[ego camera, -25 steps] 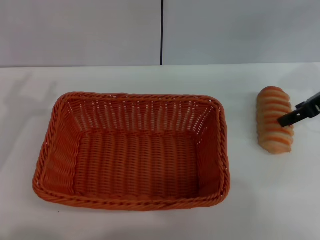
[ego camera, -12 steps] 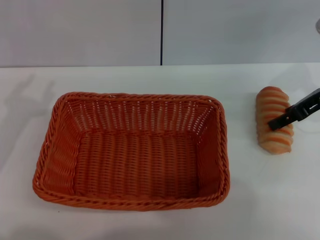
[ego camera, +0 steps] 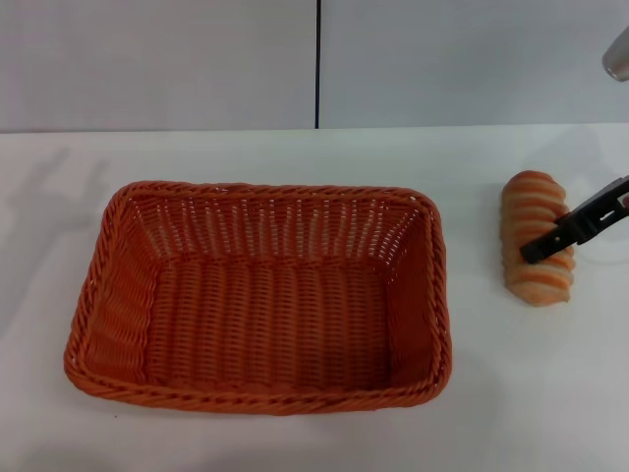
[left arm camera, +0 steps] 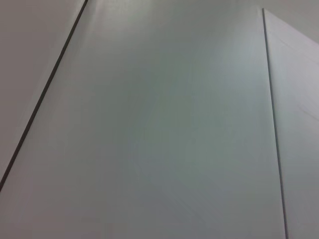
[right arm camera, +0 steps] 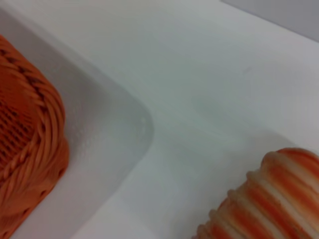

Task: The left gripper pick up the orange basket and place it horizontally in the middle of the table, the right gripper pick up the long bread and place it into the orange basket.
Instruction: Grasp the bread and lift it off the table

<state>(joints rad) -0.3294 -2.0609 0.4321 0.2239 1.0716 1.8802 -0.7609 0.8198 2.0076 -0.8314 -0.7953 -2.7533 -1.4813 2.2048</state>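
The orange basket (ego camera: 257, 295) lies lengthwise across the middle of the white table (ego camera: 295, 152), open side up and with nothing in it. One of its corners (right arm camera: 27, 139) fills the edge of the right wrist view. The long bread (ego camera: 537, 236) lies on the table to the right of the basket, ridged and striped tan and orange, and part of it (right arm camera: 271, 199) shows in the right wrist view. My right gripper (ego camera: 565, 234) reaches in from the right edge as a black bar slanting across the top of the bread. My left gripper is out of view.
A grey panelled wall (ego camera: 314, 59) with a dark vertical seam stands behind the table. The left wrist view holds only grey wall panels (left arm camera: 159, 119). A silver piece of the right arm (ego camera: 617, 54) shows at the top right corner.
The right gripper has slid further left and lower across the bread. A silver part of the right arm has come into view at the top right. Basket and bread have not moved.
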